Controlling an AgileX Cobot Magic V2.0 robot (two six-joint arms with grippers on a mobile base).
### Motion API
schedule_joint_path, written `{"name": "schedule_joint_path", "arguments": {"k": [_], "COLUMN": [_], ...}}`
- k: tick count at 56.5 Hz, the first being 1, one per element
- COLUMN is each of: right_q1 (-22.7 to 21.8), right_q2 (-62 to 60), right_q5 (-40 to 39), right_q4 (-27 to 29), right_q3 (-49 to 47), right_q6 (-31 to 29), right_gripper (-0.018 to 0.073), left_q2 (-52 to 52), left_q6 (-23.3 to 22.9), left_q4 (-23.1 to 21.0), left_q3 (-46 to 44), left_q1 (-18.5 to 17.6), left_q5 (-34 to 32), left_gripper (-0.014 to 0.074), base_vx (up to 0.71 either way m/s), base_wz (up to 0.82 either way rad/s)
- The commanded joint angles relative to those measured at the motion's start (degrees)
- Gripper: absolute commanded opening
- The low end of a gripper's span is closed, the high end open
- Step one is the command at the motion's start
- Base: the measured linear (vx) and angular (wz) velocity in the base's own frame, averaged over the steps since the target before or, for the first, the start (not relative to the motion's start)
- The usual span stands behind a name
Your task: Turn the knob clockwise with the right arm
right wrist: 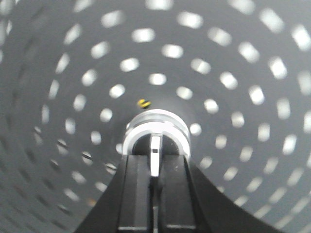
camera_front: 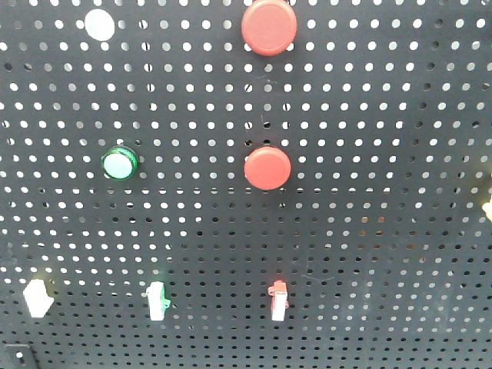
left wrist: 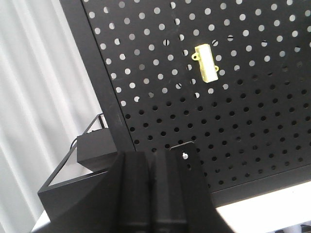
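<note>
The right gripper (right wrist: 154,164) is seen from its wrist camera with both black fingers (right wrist: 136,187) extended forward, side by side. The jaws are closed on the central blade of the knob (right wrist: 155,130), one finger on each side of it. The left gripper (left wrist: 150,158) is presented with its fingers (left wrist: 133,182) pressed together, a thin seam between them, and nothing is held. Neither arm is shown in the exterior front-facing view.

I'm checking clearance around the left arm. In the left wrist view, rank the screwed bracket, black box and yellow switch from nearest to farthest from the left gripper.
1. Bracket, right above the left gripper.
2. Black box, upper left, nearly as close.
3. Yellow switch, high on the board, clearly farthest.
</note>
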Motion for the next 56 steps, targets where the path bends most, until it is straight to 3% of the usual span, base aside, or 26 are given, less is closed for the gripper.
{"name": "schedule_joint_path", "arguments": {"k": [1,25,31,43,56], "right_q1": [-0.10,-0.10,-0.10,-0.10,-0.10], "right_q2": [-0.16,-0.16,-0.16,-0.21,-0.21], "right_q5": [-6.17,-15.40,-15.66,-15.42,-15.42], "right_q4": [-2.36,-1.45,-2.83,-4.84,-4.91], "right_q3": [-1.53,-1.53,-1.53,-1.53,-1.53], "right_q6": [10.45,60.27,66.08,68.32,78.68], "right_gripper": [-0.0008,-0.0008,-0.0008,-0.0008,-0.0008], "left_q2": [-0.95,-0.95,-0.95,-0.95,-0.95], "left_q6": [-0.22,-0.22,-0.22,-0.22,-0.22], "left_q4": [-0.30,-0.30,-0.30,-0.30,-0.30], "left_q3": [1.87,1.87,1.87,1.87,1.87], "left_q1": [-0.45,-0.45,-0.45,-0.45,-0.45], "left_q5": [-4.35,-4.35,-4.35,-4.35,-4.35], "left_gripper": [-0.0006,-0.0006,-0.0006,-0.0006,-0.0006], "base_vx": [0.00,0.00,0.00,0.00,0.00], "base_wz": [0.00,0.00,0.00,0.00,0.00]}}
